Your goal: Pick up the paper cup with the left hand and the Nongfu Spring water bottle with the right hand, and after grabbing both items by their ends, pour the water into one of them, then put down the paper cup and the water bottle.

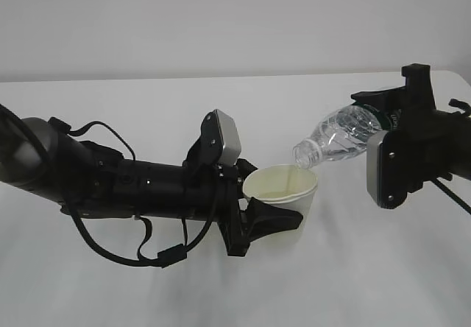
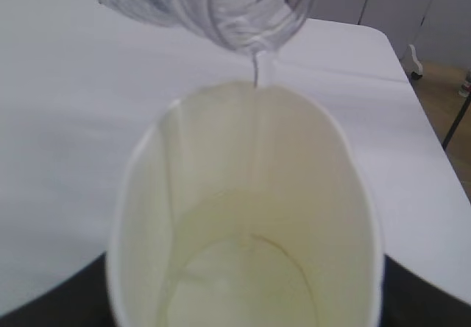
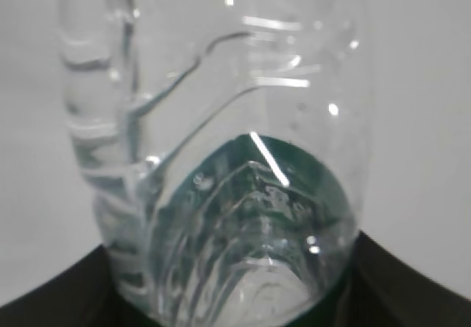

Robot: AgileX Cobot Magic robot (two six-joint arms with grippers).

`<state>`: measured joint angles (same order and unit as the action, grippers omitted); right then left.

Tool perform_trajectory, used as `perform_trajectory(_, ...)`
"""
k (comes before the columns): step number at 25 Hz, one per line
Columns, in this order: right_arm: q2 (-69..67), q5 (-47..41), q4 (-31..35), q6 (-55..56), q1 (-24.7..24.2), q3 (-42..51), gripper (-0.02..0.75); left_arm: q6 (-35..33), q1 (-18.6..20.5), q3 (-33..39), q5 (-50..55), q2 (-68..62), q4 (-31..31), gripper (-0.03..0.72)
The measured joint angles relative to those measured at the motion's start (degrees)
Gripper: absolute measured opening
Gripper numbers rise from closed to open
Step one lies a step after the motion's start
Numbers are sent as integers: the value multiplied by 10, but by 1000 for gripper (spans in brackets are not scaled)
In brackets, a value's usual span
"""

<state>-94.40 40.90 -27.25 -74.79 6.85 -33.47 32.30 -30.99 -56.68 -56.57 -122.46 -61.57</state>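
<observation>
We see the left hand (image 1: 254,213) clamping the paper cup (image 1: 283,194), the right hand (image 1: 386,132) clamping the tilted Nongfu Spring water bottle (image 1: 338,139), its green label's lettering unreadable.

Sitting at centre of table (image 1: 147,297): paper cup (image 1: 283,194), upright, clamped around its middle by left hand (image 1: 254,220) reaching in from 9 o'clock. Hanging above and at 2 o'clock of cup: Nongfu Spring water bottle (image 1: 338,137), tilted mouth-down toward 8 o'clock, mouth just over cup rim. Gripping bottle's base end from 3 o'clock: right hand (image 1: 390,132). Falling from mouth into cup: thin stream of water (image 2: 257,69); pooling in cup bottom.
</observation>
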Motion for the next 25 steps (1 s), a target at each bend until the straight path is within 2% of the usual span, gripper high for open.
perform_trajectory(25, 0, 3, 0, 0, 0, 0, 445, 0, 0, 0, 0, 0, 0, 420)
